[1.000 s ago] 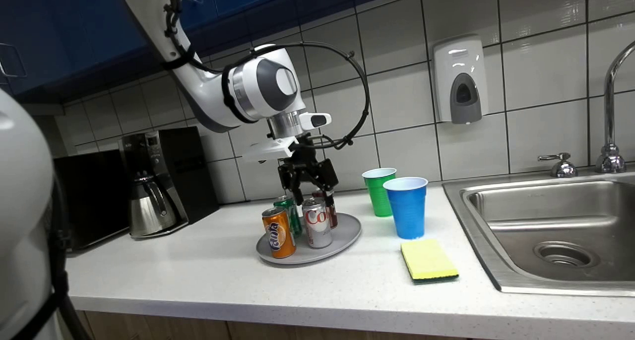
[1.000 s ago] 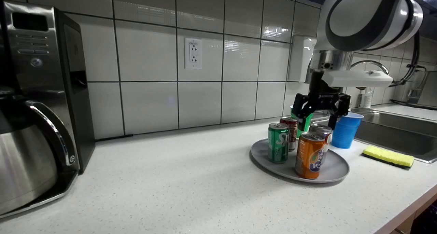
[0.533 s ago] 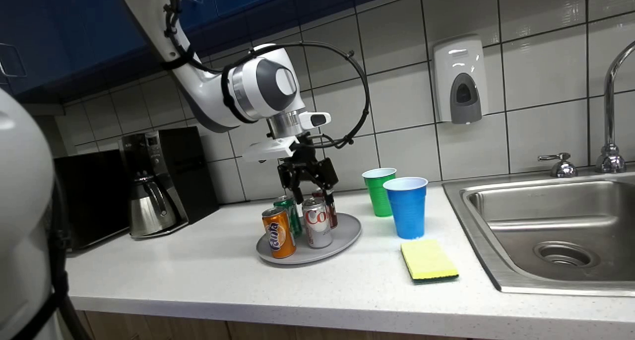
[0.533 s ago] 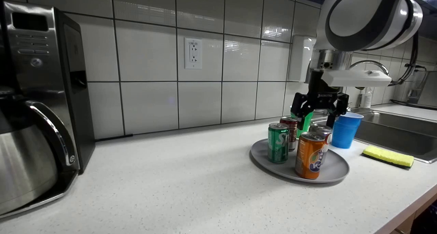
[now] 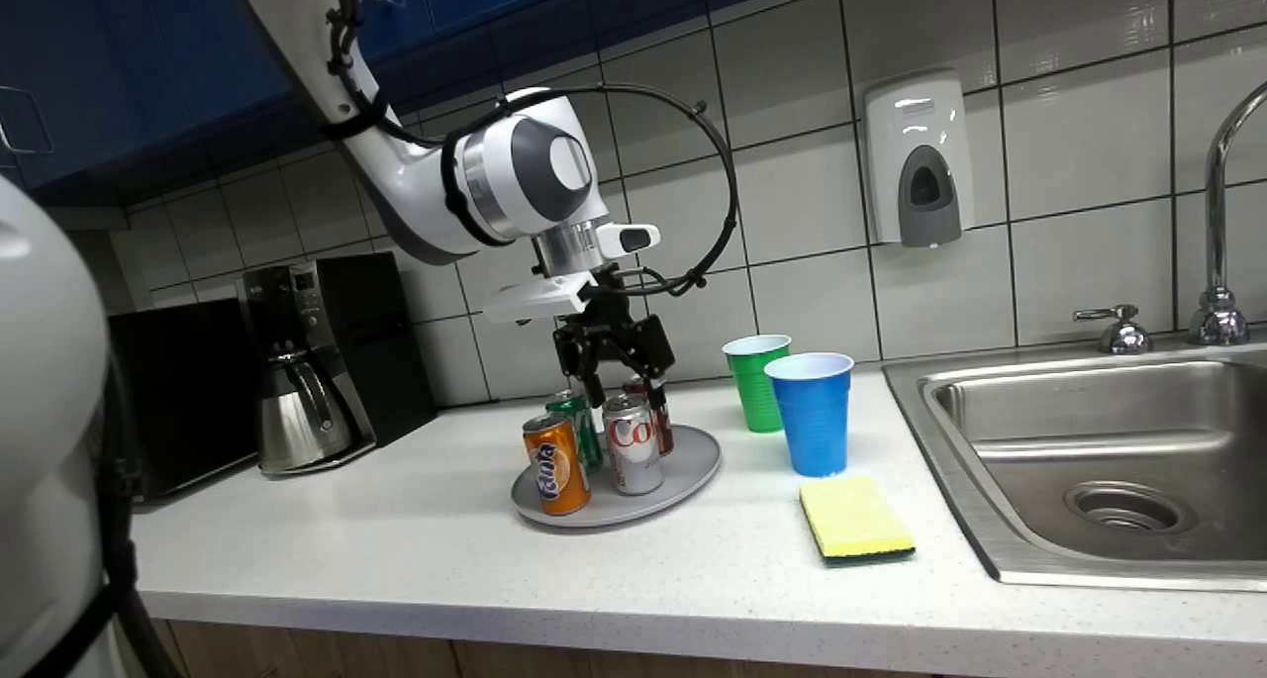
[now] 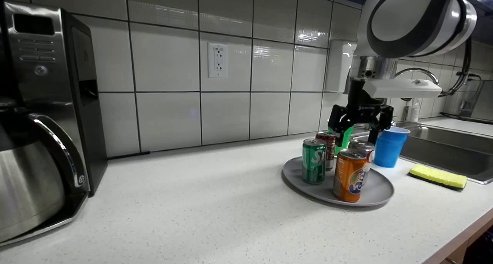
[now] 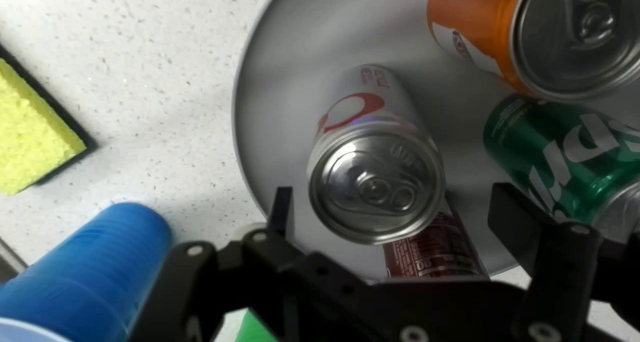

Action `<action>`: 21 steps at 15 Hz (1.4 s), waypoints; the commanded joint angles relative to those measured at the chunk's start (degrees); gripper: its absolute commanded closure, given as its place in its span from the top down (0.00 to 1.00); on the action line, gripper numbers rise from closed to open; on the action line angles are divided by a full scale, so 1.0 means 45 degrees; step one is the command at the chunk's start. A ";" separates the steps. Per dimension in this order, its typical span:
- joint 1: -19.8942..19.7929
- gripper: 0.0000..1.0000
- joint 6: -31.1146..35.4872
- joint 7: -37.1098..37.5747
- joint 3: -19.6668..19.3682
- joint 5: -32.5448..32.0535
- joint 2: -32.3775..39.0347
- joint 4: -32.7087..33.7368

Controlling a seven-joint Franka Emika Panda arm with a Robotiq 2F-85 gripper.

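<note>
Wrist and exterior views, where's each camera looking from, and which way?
An exterior view: before the counter, facing wall and sink; arm and gripper show.
An exterior view: near the coffee maker, angled toward sink; arm and gripper show.
Wrist view: above silver can, facing down; open fingers show.
Both exterior views share plate and sponge.

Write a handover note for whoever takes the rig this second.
Gripper: open, holding nothing, above the round grey plate; in the wrist view its fingers flank the silver metal can with red lettering, a gap on each side.
Things: that can, the orange metal Fanta can, the green metal can with white lettering and the dark red metal can all stand on the plate.
Done: gripper over the cans, open.
Remaining: no can is gripped or lifted yet.
</note>
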 commanded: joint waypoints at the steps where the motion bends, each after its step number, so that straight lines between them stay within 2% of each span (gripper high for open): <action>1: 0.0230 1.00 0.0138 0.0496 -0.0069 -0.0419 -0.0521 -0.0224; 8: 0.0454 1.00 0.0297 0.0828 0.0157 -0.0498 -0.1664 -0.0742; 19: 0.0443 1.00 0.0294 0.0271 0.0648 0.0034 -0.3619 -0.1912; 20: 0.0297 1.00 0.0257 0.0204 0.0595 -0.0016 -0.2883 -0.1399; 21: 0.0294 1.00 0.0258 0.0201 0.0648 -0.0009 -0.3039 -0.1507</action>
